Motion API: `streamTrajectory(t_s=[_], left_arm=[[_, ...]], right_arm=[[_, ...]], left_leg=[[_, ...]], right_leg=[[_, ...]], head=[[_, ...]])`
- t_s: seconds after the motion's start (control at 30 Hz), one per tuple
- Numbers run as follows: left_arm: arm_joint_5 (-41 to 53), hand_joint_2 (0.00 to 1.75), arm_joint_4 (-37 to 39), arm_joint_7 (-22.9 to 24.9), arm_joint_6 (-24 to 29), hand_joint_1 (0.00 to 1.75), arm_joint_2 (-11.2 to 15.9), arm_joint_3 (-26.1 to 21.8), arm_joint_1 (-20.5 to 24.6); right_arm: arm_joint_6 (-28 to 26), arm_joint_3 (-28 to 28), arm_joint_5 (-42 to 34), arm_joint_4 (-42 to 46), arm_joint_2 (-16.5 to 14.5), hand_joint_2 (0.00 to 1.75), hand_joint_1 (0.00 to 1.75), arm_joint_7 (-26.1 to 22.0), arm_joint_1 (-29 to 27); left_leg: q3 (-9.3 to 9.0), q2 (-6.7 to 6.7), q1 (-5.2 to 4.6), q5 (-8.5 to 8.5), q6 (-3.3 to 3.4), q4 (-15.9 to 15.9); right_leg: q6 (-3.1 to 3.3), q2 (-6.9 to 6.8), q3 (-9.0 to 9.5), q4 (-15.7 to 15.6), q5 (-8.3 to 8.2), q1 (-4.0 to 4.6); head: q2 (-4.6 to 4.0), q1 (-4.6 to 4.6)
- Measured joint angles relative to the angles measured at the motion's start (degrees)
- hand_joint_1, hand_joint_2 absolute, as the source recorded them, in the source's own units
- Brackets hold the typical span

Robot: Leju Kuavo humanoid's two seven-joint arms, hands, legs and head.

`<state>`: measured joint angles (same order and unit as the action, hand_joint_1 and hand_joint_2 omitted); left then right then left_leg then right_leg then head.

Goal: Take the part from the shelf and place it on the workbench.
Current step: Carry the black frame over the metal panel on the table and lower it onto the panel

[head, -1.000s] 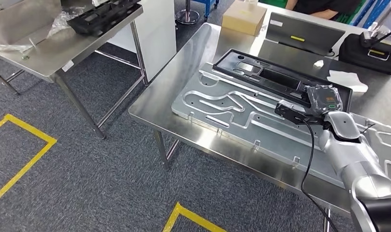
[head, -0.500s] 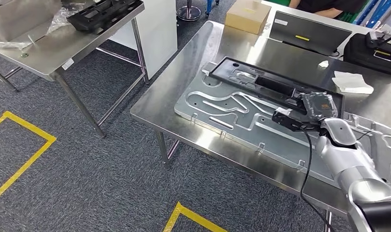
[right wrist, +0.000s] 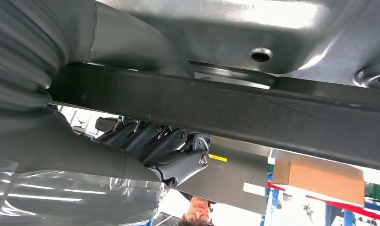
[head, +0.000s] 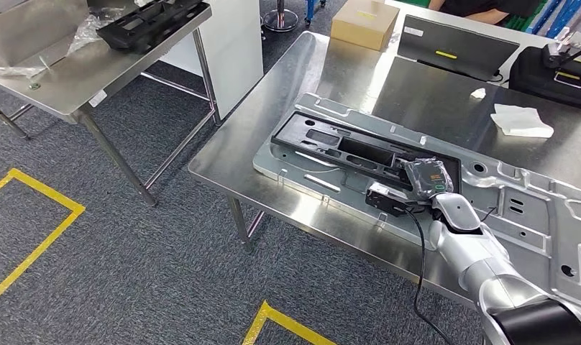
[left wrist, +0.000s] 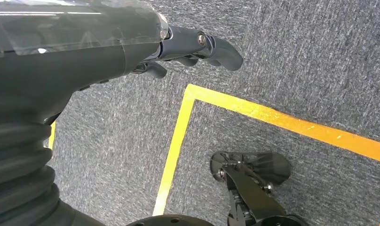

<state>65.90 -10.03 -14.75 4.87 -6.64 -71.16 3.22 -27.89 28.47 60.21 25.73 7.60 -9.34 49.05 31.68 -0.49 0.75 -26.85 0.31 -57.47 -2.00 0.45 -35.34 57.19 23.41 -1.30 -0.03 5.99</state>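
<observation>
The black part (head: 359,149), a long flat frame with several cut-outs, lies over the silver stamped panel (head: 532,208) on the steel surface (head: 287,100). Its long axis runs from the surface's far-left area toward the near right, roughly along the panel's own length; its left end points to the surface's left edge.

The right robot hand (head: 426,176) grips the part at its right end. In the right wrist view the dark fingers (right wrist: 178,155) curl around one side of the black bar (right wrist: 254,117) and the grey thumb (right wrist: 131,37) presses the other side, with the panel's metal just beyond it.

The left robot hand (left wrist: 131,42) hangs over grey carpet with yellow floor tape (left wrist: 178,136); it holds nothing, and its fingers are bent loosely and apart.

Counted on this surface: 1 black part, 1 silver panel, 1 cardboard box (head: 364,21), 1 dark laptop (head: 456,47), 1 black bag (head: 554,75), 1 white cloth (head: 521,121).

A 2nd steel surface (head: 79,79) stands to the left, carrying 1 more black frame (head: 154,20) and some clear plastic wrap (head: 93,29).
</observation>
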Motion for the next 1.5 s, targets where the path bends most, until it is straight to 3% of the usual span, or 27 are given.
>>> streamTrajectory(t_s=[0.17, 0.5, 0.63, 0.9, 1.5], left_arm=[[-1.4, 1.75, 0.0, -1.3, 0.3, 0.00, 0.0, -0.5, 0.0], [-2.3, 1.75, 0.0, -14.3, -2.5, 0.00, 0.0, -1.6, 0.0], [-2.3, 1.75, 0.0, -13.9, -3.3, 0.00, 0.0, -1.6, 0.0], [-1.7, 1.75, 0.0, -10.5, -4.2, 0.00, 0.2, -1.7, -0.1], [-1.0, 1.75, 0.0, -10.7, -4.9, 0.00, 0.5, -1.7, -0.1]], right_arm=[[0.1, 0.6, -0.8, -1.1, -0.4, 1.75, 1.75, -0.5, 0.6], [-0.7, 2.5, -2.2, -2.2, -0.5, 1.75, 1.75, -0.5, 0.8], [-0.6, 3.3, -2.5, -2.5, -0.5, 0.00, 0.00, -0.5, 1.1], [-0.7, 4.1, -3.2, -2.9, -0.7, 0.00, 0.00, -0.4, 1.9], [-0.4, 4.6, -3.7, -3.9, -0.7, 0.00, 0.00, 0.0, 1.2]], left_leg=[[-0.08, 0.00, 0.04, -0.02, -0.06, 0.0], [-0.15, 0.00, 0.04, -0.02, -0.07, 0.0], [-0.16, 0.00, 0.04, -0.03, -0.08, 0.0], [-0.29, 0.00, 0.04, -0.06, -0.14, 0.0], [-0.30, 0.00, 0.04, -0.11, -0.20, 0.1]], right_leg=[[0.07, 0.01, 0.03, 0.1, 0.05, 0.01], [0.15, 0.01, 0.06, 0.1, 0.10, 0.01], [0.15, 0.01, 0.07, 0.1, 0.10, 0.01], [0.17, 0.01, 0.17, 0.1, 0.12, 0.01], [0.18, 0.01, 0.15, 0.2, 0.22, 0.01]], head=[[0.00, 0.00], [0.01, 0.00], [0.00, 0.00], [0.01, 0.00], [-0.01, 0.01]])
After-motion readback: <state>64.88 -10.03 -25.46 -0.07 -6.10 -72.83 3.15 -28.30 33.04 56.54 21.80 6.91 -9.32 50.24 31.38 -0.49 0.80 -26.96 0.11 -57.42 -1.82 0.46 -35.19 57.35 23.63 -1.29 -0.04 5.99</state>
